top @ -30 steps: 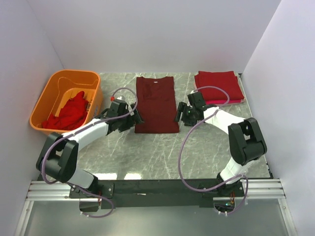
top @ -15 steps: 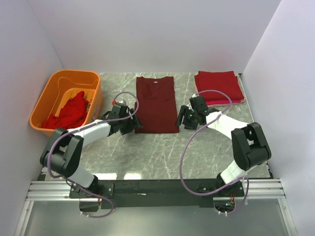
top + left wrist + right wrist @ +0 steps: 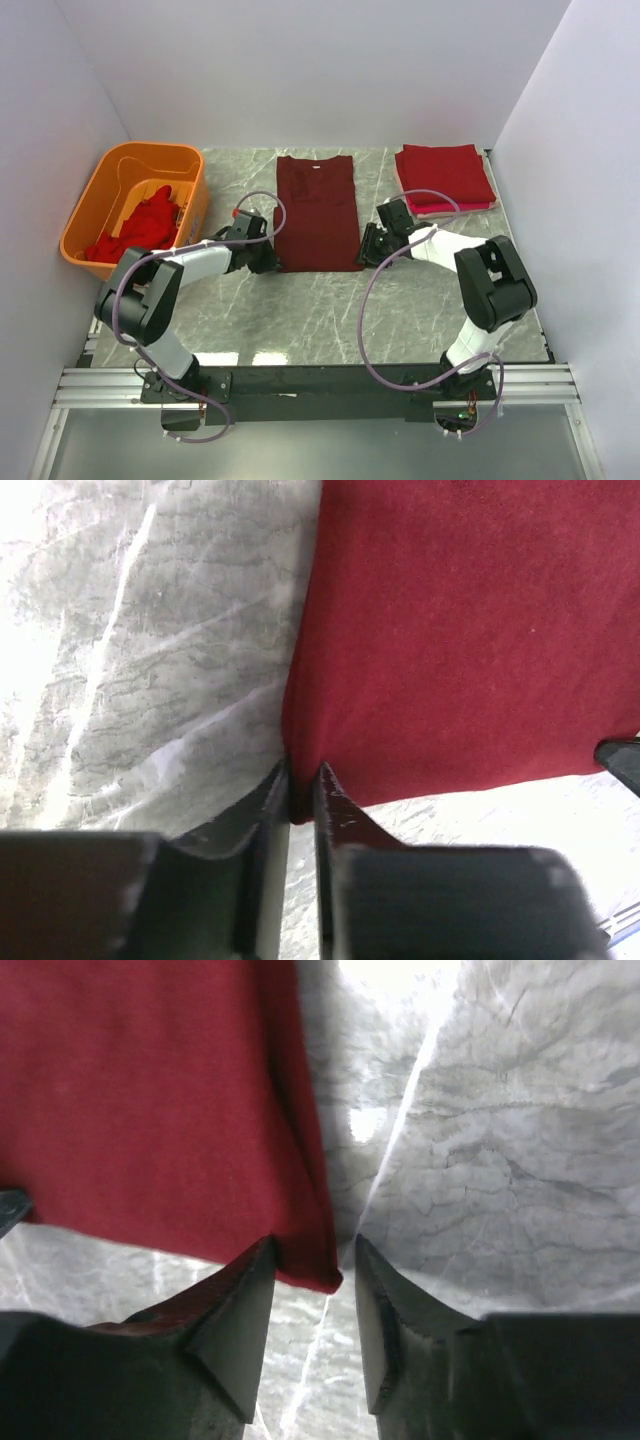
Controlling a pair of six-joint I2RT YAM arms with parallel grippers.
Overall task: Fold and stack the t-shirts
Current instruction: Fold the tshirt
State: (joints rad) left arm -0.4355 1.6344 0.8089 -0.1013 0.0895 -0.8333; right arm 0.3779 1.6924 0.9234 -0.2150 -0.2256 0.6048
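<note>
L gripper (image 3: 300,772) has its jaws drawn narrow on the near-left corner of the maroon shirt (image 3: 318,212). The wrist view shows a sliver of cloth pinched between the fingers, so it reads as a grip, tho a thin one. R gripper (image 3: 308,1248) sits at the near-right corner w/ jaws partway apart. The corner tip lies between them, one finger touching the hem and the other clear of it, so nothing is clamped yet.

Shirt lies flat mid-table (image 3: 330,310), collar toward the far wall, sleeves tucked in, making a long rectangle. Step in hand, by the look of it: taking both bottom corners for the lengthwise fold, hem up to collar.

Next move calls for R to finish closing on cloth, not bare tabletop. Both arms would then lift a little and carry the hem toward the collar at the same pace, so the edge runs straight & neither corner slips out. After that, prob. one more fold & a carry to the pile.

Folded shirts (image 3: 445,177) sit stacked at far right, well apart from the grippers. More red shirts (image 3: 140,228) lie crumpled in the orange tub (image 3: 150,147) at far left, so the task looks approx. midway.
</note>
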